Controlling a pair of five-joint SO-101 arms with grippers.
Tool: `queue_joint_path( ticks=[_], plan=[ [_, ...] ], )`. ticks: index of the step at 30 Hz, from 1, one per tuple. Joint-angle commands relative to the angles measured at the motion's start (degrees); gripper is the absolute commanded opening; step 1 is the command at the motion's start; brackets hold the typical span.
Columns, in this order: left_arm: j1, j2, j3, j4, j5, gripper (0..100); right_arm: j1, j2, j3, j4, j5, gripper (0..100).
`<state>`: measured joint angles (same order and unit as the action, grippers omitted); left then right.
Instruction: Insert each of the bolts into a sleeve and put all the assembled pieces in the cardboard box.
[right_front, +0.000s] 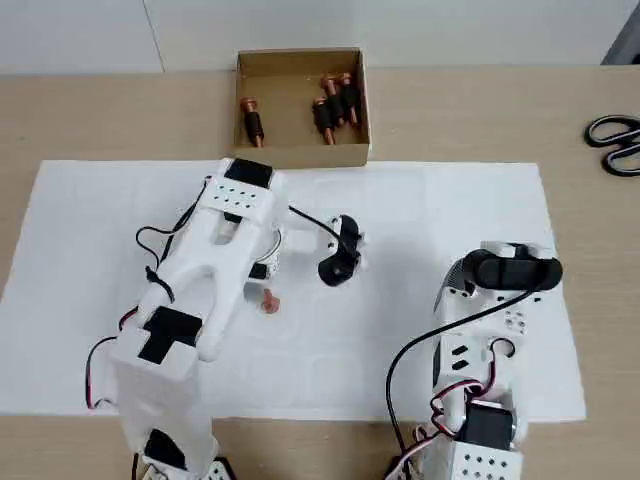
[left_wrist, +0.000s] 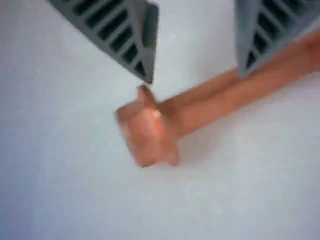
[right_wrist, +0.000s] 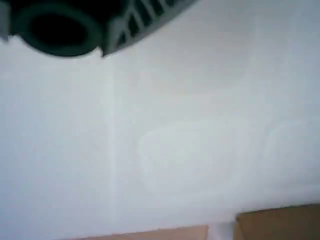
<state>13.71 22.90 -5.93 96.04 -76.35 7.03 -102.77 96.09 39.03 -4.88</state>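
Partly, bolt (left_wrist: 150, 131) shank behind left tool (left_wrist: 194, 75).

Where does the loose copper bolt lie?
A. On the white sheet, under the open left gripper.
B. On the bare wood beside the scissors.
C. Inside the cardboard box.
A: the bolt lies on the white sheet, with the left gripper open over it.

Left gripper (left_wrist: 194, 75): jaws apart. Bolt (left_wrist: 210, 100) (copper-coloured, flanged head) lies flat on the white mat (left_wrist: 75, 190). Its shaft passes beneath one finger and its head sits just beside the other fingertip.
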Motion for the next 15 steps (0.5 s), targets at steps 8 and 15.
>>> queue_joint_path(
  ticks=[8, 15],
  plan=[
    [-0.53, -1.05, -7.08, -0.53, -11.52, 11, -0.04, -1.01, 0.35, -0.75, 0.35, 0.5],
    [-0.62, -0.97, -7.08, -2.64, -16.0, 11, -0.04, -1.01, 0.35, 3.3, 0.26, 0.5]
  ],
)
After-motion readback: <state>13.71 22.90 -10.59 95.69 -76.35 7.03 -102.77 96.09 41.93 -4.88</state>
